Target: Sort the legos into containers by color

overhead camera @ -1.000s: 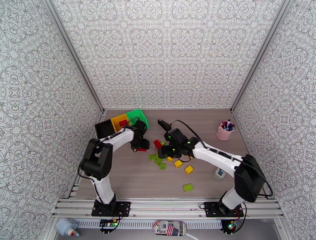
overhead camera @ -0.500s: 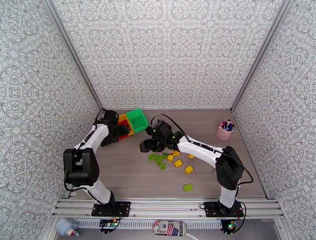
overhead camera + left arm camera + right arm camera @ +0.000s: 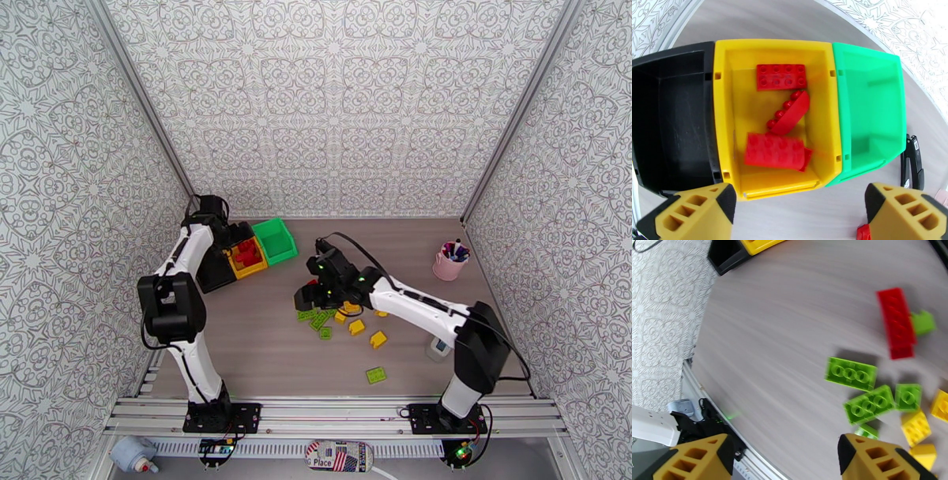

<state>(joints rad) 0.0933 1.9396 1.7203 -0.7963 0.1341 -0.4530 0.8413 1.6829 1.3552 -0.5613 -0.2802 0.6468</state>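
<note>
Three bins stand in a row at the back left: black, yellow and green. In the left wrist view the yellow bin holds four red legos, while the black bin and green bin look empty. My left gripper hangs open over the bins, holding nothing. My right gripper is open and empty at the left edge of the loose pile. That pile has a red brick, lime green bricks and yellow bricks.
A pink cup of pens stands at the right rear. A small white object lies by the right arm. A black stapler-like object lies right of the green bin. One lime brick sits apart toward the front.
My left arm swung from the table's middle back to the bins, and a red brick it carried now lies in the yellow bin. My right gripper shifted left to the pile's edge.
</note>
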